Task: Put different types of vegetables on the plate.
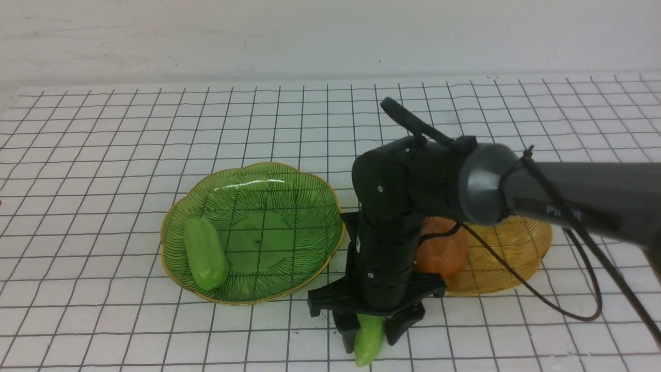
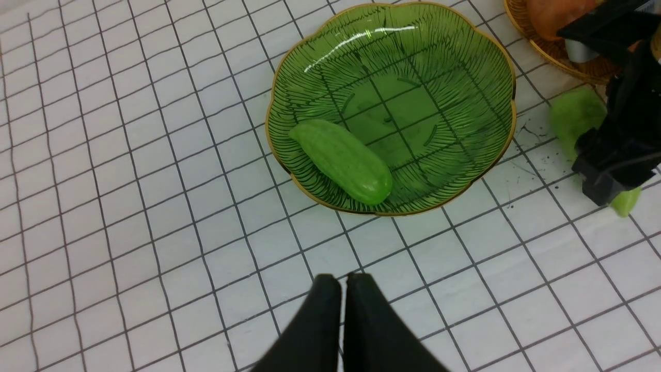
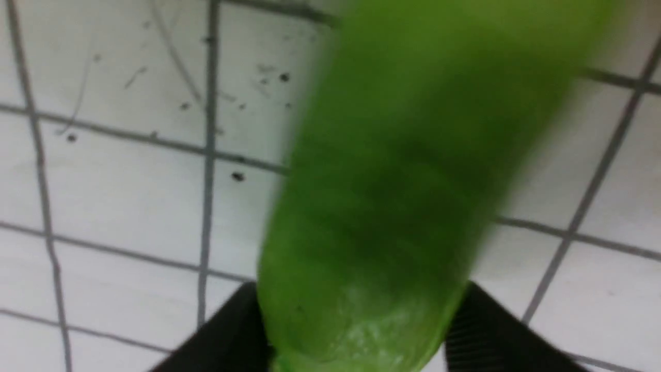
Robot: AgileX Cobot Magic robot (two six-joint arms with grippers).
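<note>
cucumber no. 2 (image 1: 367,349) is btwn the r. gripper's (image 1: 370,337) fingers now, jaws still closing on it, nr the tabletop (image 1: 248,341), just r. of the green plate (image 1: 304,222); can't tell if it's clear of the surface. l. gripper (image 2: 346,281) is shut, tips tog., nothing in it. cucumber no. 1 (image 1: 206,253) lies in the green plate, l. side. over r., behind the arm, at least one orange-brown potato (image 1: 444,253) sits in the amber dish (image 1: 508,253), partly hidden.
</note>
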